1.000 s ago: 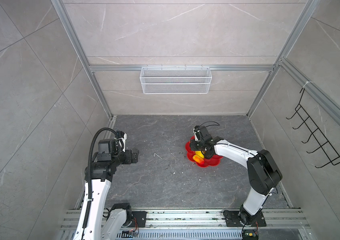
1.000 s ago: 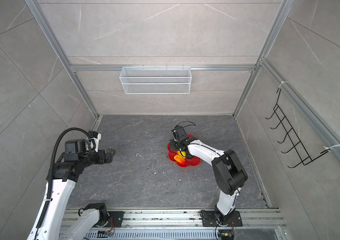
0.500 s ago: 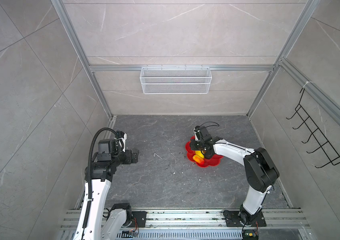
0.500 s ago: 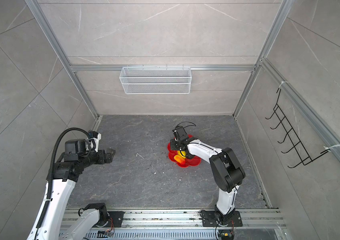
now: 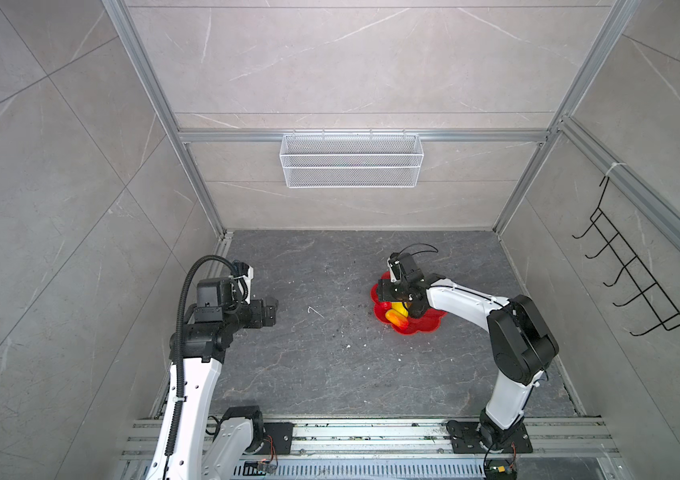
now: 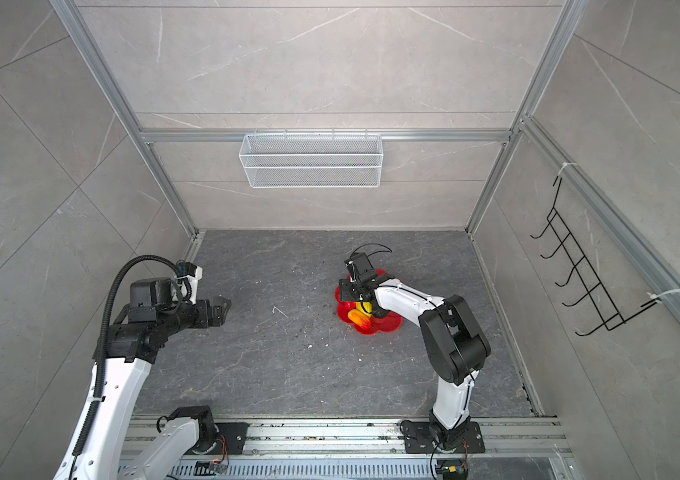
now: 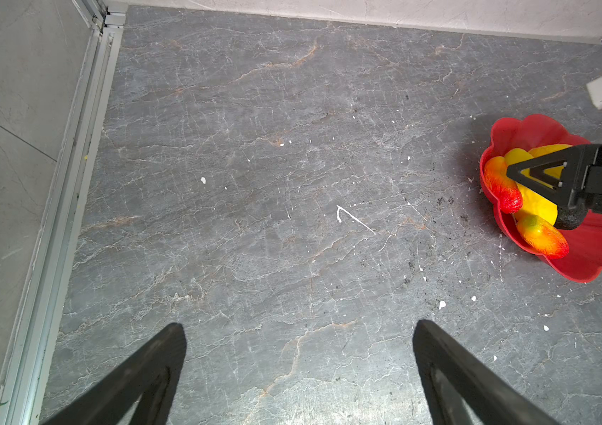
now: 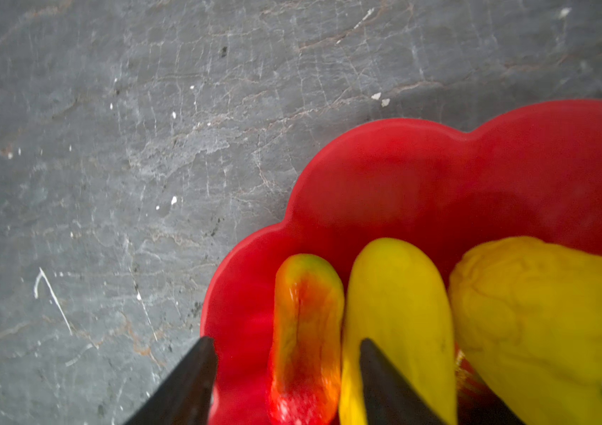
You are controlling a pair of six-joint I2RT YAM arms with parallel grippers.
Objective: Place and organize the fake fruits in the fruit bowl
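**Surface.** The dark grey stone surface (image 5: pixel 330 365) is flecked with white specks.

**Bowl.** The red bowl (image 5: pixel 427 325) stands right of the surface's middle. It sits about midway between the back and front edges and well apart from all of them. Both top views agree on this.

**Contents.** Five fruits lie inside the bowl, crowded into the half that faces the surface's left edge.
- One orange-red fruit (image 8: pixel 307 323) lies along the rim on that side.
- The long yellow fruit (image 8: pixel 399 305) is just beside it, touching or nearly so.
- The round yellow fruit (image 8: pixel 549 312) comes next and shows a green patch.
- The second orange-red fruit (image 7: pixel 542 237) lies nearer the surface's front edge.
- The dark fruit (image 7: pixel 570 220) is partly hidden under the right arm.

**Right gripper.** The right gripper (image 8: pixel 284 340) is low over this cluster.
- Its fingers stand moderately apart and grip nothing.
- One fingertip (image 8: pixel 196 364) is over the bowl's rim, with bare red showing between it and the first orange-red fruit.
- The other fingertip overlaps the long yellow fruit; I cannot tell whether it touches.
- The first orange-red fruit rests in the bowl between the two.

**Left gripper.** The left gripper (image 7: pixel 299 325) hangs above the surface's left side, near the left edge and well apart from the bowl. Its fingers are spread wide and hold nothing.

**Fixtures.** A white wire basket (image 5: pixel 351 162) hangs on the back wall, and a black hook rack (image 5: pixel 637 286) on the right wall.
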